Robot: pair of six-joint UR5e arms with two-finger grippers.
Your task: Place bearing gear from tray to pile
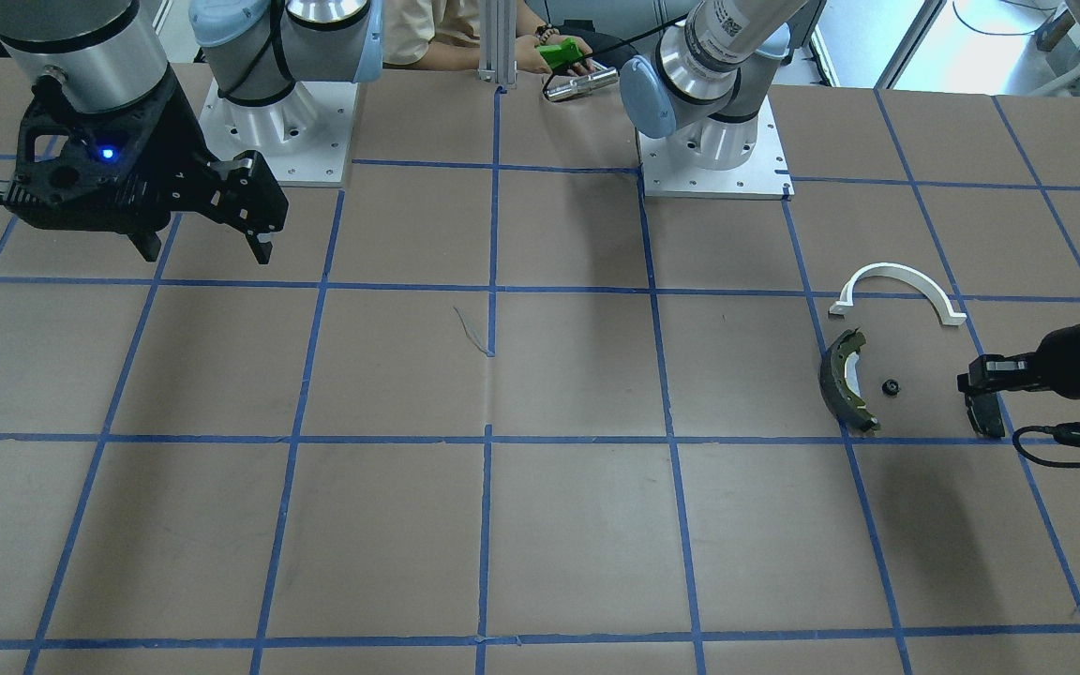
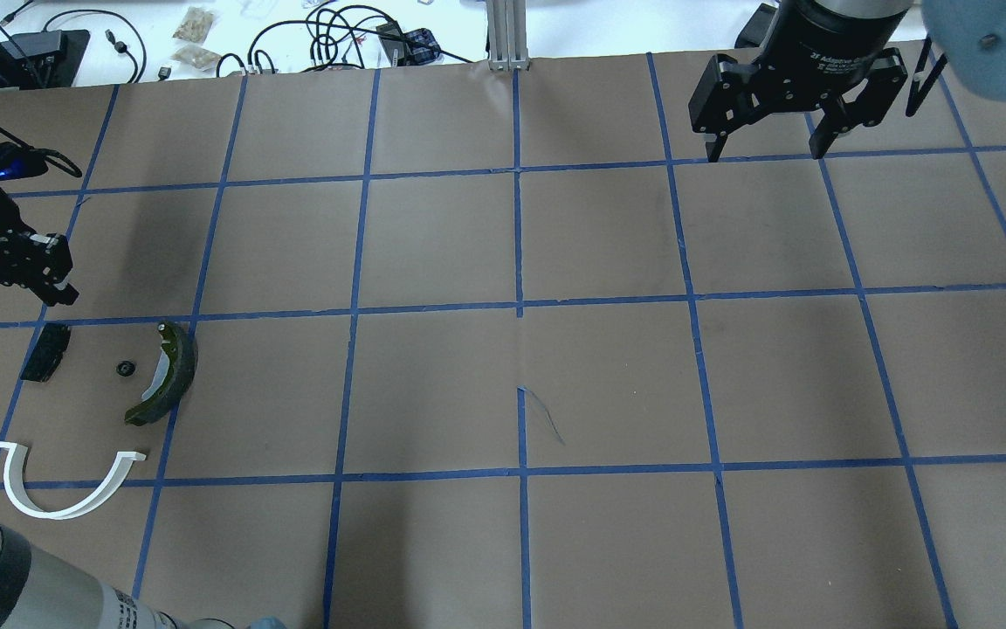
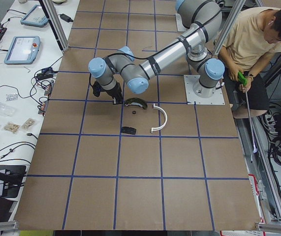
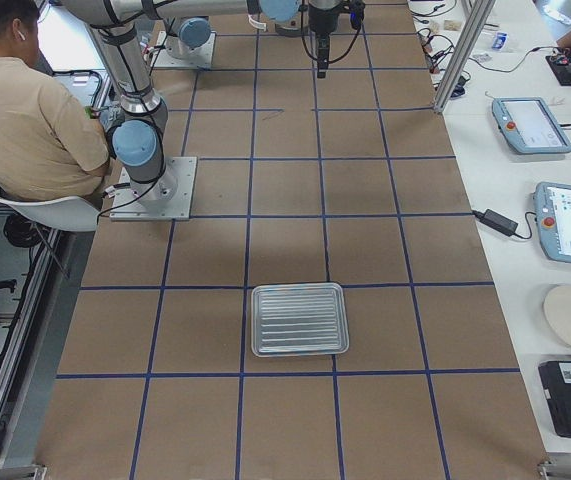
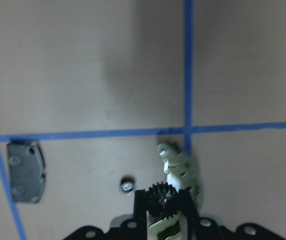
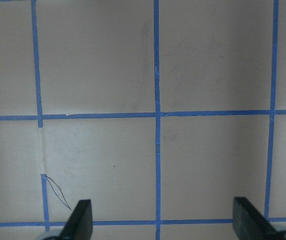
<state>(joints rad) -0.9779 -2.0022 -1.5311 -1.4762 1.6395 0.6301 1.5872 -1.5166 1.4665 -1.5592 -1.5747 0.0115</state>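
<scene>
Brown paper ruled with blue tape covers the table (image 2: 503,384). The gear (image 5: 163,194) is small, black and toothed round its rim. It sits between the fingers of my left gripper (image 1: 985,412), whose jaws are nearly together, clamped on it from both sides.

I hold it above the pile at my left end of the table. In my left wrist view it shows against one end of the olive brake shoe (image 2: 167,376). A small round black part (image 2: 125,368) lies just beside the shoe, with the black pad (image 2: 44,351) farther out and the white arch (image 2: 58,514) nearer my base.

The tray (image 4: 298,320) lies well apart, at the far right end.

My right gripper (image 2: 766,155) hangs over bare paper with its jaws wide apart, holding nothing.
</scene>
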